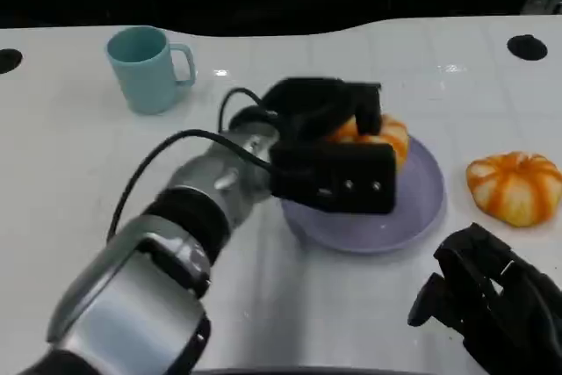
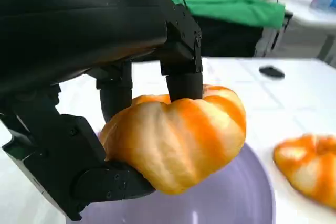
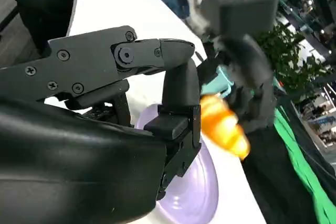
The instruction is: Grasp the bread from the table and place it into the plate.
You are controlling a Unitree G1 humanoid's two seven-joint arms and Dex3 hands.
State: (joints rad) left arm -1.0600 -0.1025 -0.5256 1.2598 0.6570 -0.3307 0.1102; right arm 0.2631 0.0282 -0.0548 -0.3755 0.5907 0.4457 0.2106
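One orange-striped, pumpkin-shaped bread roll (image 2: 178, 140) is hanging over the round lavender plate (image 1: 421, 208), clutched by the left hand (image 1: 329, 142); letting go while this high is risking a bounce off.

Second bread (image 1: 515, 186) lies just right of plate (image 1: 420, 208); cup (image 1: 147, 68) stands well left, apart.

bread (image 1: 379, 133) half behind left hand (image 1: 329, 142)

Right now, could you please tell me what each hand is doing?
Left hand: holding the bread over the plate.
Right hand: holds nothing; nearly closed.
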